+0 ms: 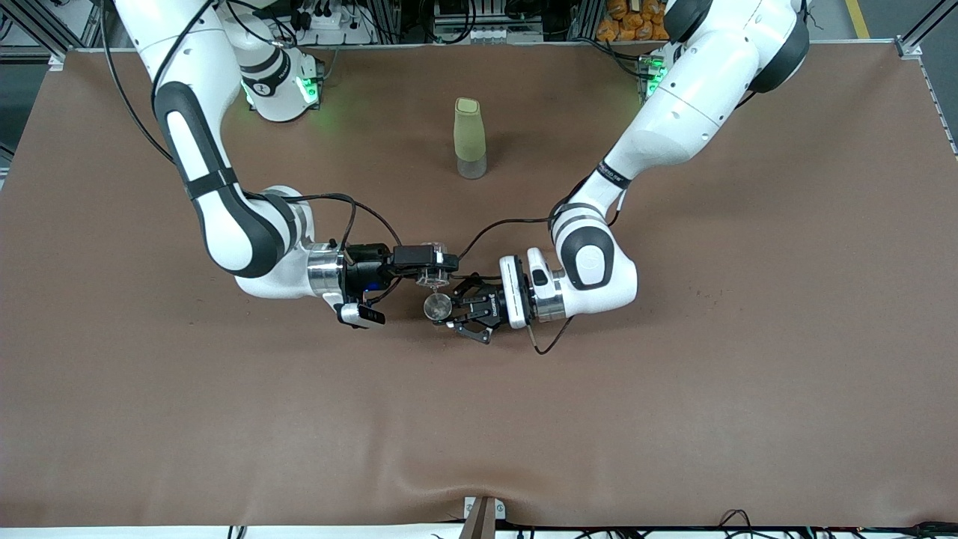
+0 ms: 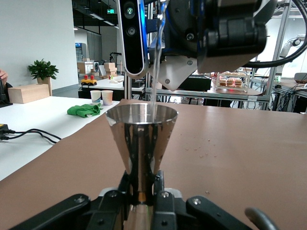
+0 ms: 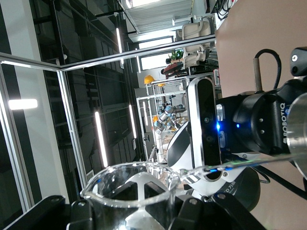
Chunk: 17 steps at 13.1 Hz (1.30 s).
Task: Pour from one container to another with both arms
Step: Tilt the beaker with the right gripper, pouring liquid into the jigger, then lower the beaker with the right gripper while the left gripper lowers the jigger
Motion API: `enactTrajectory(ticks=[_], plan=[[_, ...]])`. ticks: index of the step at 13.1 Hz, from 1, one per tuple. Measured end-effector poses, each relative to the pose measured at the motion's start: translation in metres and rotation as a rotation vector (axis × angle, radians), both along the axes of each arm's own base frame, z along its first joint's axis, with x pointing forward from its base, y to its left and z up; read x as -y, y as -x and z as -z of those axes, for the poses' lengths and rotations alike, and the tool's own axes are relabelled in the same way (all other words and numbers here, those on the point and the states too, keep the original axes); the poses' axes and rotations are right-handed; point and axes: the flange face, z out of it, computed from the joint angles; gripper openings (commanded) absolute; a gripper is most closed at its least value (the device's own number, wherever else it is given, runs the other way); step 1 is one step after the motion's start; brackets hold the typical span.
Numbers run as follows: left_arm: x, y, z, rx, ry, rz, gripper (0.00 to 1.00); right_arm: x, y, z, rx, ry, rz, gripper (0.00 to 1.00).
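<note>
pouring step: right gripper clamps tipped clear cup, apparently streaming into left gripper's clamped steel cup; next, level it.

My desk wears a brown cover, wrinkled along its near edge. 1 olive-green bottle with a clear base stands upright on it, near our bases.

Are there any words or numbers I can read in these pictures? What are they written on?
"ROBO", the rest cut off: white letters on the black end effector body seen in the right wrist view.
White print on the left arm's black wrist band: too small to read.
White print on the left end effector: too small to read.
Green sign high in the room: too blurred to read.
Tall green bottle: no label seen.
</note>
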Motion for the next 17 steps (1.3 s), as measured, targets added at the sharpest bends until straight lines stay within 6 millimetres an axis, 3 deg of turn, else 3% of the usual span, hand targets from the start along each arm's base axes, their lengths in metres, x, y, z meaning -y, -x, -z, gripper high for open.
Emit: enactTrajectory(ticks=[11, 14, 17], plan=[[-0.001, 0.004, -0.007, 0.002, -0.004, 0.004, 0.0, 0.001, -0.011, -0.003, -0.096, -0.007, -0.006, 0.0], [-0.002, 0.005, -0.004, 0.008, -0.008, 0.006, 0.0, 0.008, -0.015, -0.006, 0.064, 0.001, -0.004, 0.0], [-0.004, 0.005, -0.002, 0.015, -0.012, 0.006, 0.0, 0.037, -0.021, -0.008, 0.371, 0.03, -0.047, 0.0]])
